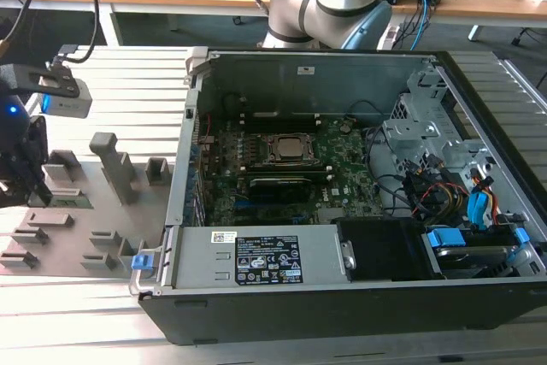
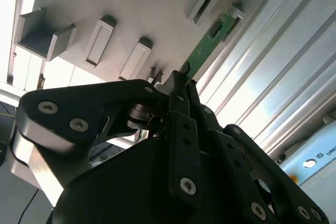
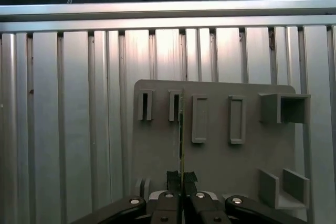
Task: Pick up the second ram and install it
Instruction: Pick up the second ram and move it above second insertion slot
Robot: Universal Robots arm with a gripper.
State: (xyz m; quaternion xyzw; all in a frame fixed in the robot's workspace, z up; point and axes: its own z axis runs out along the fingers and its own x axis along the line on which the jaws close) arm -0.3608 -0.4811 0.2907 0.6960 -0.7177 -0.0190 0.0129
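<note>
**Exterior view.** A black metal gripper is at the exterior view's far left. It hangs low over a flat grey plastic fixture plate that lies on a ribbed aluminium table. Grey upright blocks, squared and matt, stand on the plate. At centre and right of the frame is a black open computer case. It holds a green motherboard with a square metal-framed CPU socket, and cable bundles at the frame's right.

**Second wrist view.** A thin, long green circuit-board stick with small dark chips, the second ram, shows its flat face. Its long axis runs slantwise from the gripper out towards the plate's edge by the table. The black bolted fingers are clenched on the stick's near end. The fixture plate carries raised rectangular slots.

**First wrist view.** The second ram is seen edge-on as a hairline. It stands on its long edge over the fixture plate, outside the case. Its axis points straight away from the gripper. The dark pads press it from both sides. Its far end reaches a narrow slot among the row of slots. I cannot tell whether it is seated there. The table shows bright lengthwise ribs.
</note>
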